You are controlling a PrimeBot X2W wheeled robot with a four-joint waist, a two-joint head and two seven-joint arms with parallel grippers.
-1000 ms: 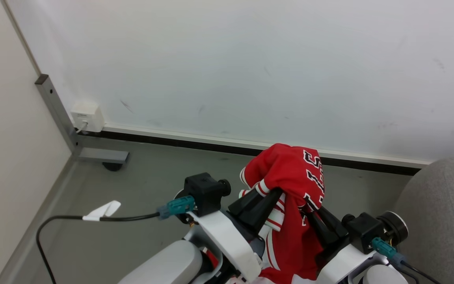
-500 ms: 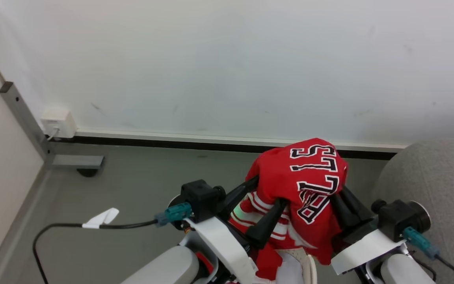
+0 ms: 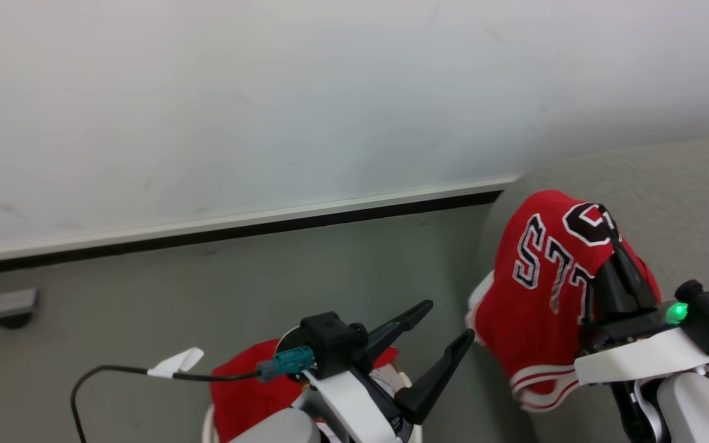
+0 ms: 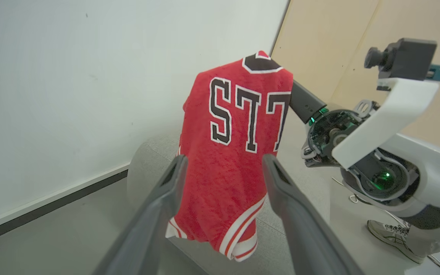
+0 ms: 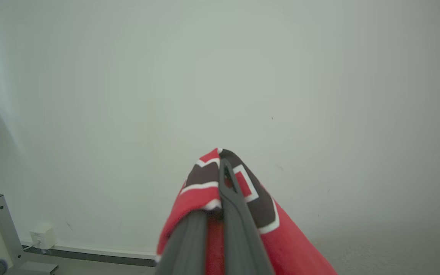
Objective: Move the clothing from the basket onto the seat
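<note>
Right claw [image 3: 612,243] is clenched on the red sports jersey with black-and-white lettering [image 3: 533,307] — fingers pressed together, cloth pinched between them near the jersey's top fold. The jersey hangs free off the claw with its long axis near vertical: folded top up, white-striped trim edge down. The lettering reads upside-down.

It hangs at the rounded edge of the large light-grey fabric seat [image 3: 687,197], partly over the seat and partly over the grey floor [image 3: 330,264]. In the left wrist view the striped edge hangs just above the seat corner; can't tell whether it touches.

Left claw [image 3: 448,320] is released — fingers spread wide, nothing between them. It points toward the jersey and is clear of it.

A second red garment [image 3: 240,394] lies low under the left arm, inside the cream-white plastic basket [image 3: 207,424]; a bit of its rim is visible.

White wall [image 3: 268,123] with dark skirting runs behind. In the left wrist view, a foot in a pale trainer [image 4: 392,235] stands on the floor beyond the right arm.
</note>
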